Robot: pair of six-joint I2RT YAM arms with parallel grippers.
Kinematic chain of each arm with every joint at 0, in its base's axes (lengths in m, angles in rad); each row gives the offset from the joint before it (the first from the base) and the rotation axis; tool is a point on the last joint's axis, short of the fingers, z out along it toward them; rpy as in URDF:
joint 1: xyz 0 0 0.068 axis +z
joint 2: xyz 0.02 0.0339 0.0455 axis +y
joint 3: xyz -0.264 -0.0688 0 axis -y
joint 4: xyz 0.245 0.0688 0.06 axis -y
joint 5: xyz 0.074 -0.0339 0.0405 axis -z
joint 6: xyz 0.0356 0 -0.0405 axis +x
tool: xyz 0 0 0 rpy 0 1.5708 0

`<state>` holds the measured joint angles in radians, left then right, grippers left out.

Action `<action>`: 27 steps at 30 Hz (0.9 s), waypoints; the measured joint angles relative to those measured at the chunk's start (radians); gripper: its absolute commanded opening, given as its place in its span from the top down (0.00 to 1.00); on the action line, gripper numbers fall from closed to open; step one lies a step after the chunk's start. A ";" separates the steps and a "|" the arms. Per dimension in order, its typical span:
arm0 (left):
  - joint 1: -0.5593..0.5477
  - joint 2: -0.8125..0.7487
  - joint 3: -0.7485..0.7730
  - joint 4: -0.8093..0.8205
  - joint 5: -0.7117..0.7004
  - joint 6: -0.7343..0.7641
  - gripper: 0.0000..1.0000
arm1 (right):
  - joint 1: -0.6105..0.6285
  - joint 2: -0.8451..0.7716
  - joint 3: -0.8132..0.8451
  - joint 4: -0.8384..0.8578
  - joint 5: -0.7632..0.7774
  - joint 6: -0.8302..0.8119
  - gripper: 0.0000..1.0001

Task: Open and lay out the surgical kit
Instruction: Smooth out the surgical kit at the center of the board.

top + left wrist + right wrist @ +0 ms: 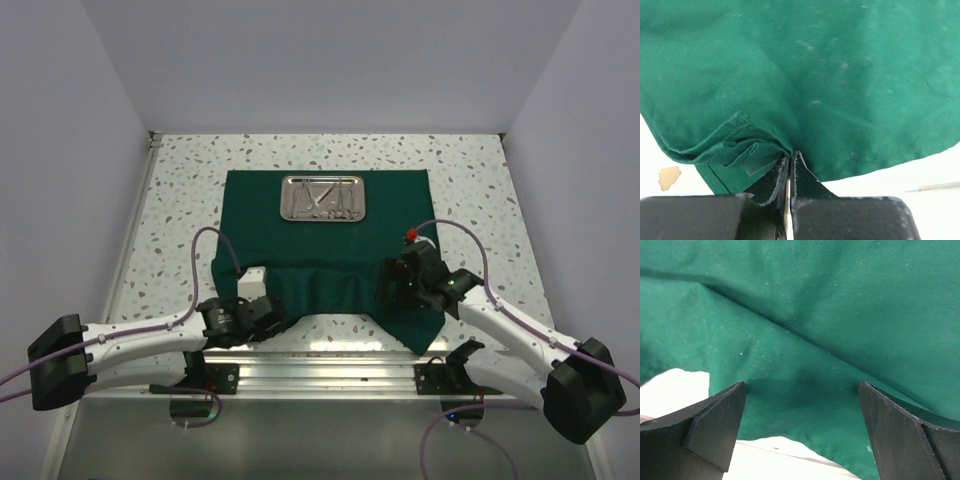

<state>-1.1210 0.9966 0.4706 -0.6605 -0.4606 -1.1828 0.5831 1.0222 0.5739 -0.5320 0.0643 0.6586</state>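
Observation:
The dark green cloth wrap lies spread on the table, its near edge hanging in folds toward the arms. On its far part sits the shiny steel tray with silver instruments inside. My left gripper is at the cloth's near left edge. In the left wrist view it is shut, and the cloth puckers into its tips. My right gripper stands open just above the cloth's near right part. The right wrist view shows cloth between its wide-apart fingers, with nothing gripped.
The speckled table shows around the cloth, with white walls on three sides. A metal rail carrying the arm bases runs along the near edge. A pointed flap of the cloth hangs near the right arm.

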 measured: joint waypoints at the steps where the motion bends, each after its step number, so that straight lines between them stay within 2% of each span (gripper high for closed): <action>1: -0.010 0.000 0.011 -0.014 0.016 0.017 1.00 | 0.000 -0.002 -0.008 0.007 -0.003 0.005 0.02; 6: -0.063 0.041 0.047 -0.045 0.088 0.084 1.00 | 0.000 0.006 -0.040 0.052 -0.018 0.024 0.02; 11: -0.082 0.156 0.060 -0.020 0.153 0.155 1.00 | 0.000 0.024 -0.098 0.086 -0.058 0.056 0.02; 15: -0.129 0.209 0.093 -0.009 0.168 0.191 0.98 | -0.002 -0.060 -0.134 0.082 -0.062 0.111 0.02; 17: -0.155 0.212 0.102 -0.012 0.188 0.196 0.78 | -0.002 -0.138 -0.143 0.013 -0.050 0.139 0.02; 18: -0.167 0.207 0.104 -0.023 0.204 0.199 0.58 | -0.002 -0.188 -0.143 -0.031 -0.033 0.152 0.02; 21: -0.188 0.156 0.137 -0.097 0.217 0.196 0.23 | -0.001 -0.390 -0.134 -0.154 0.058 0.183 0.02; 23: -0.191 0.106 0.214 -0.151 0.183 0.186 0.04 | -0.002 -0.492 -0.116 -0.196 0.105 0.199 0.02; 24: -0.190 0.085 0.271 -0.174 0.149 0.184 0.00 | -0.002 -0.529 -0.098 -0.211 0.124 0.208 0.02; 27: -0.190 0.039 0.416 -0.170 0.043 0.181 0.01 | -0.002 -0.530 -0.040 -0.186 0.153 0.217 0.02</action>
<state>-1.3113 1.0351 0.8864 -0.8303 -0.4175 -1.0016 0.5816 0.4923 0.5335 -0.7181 0.2173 0.8753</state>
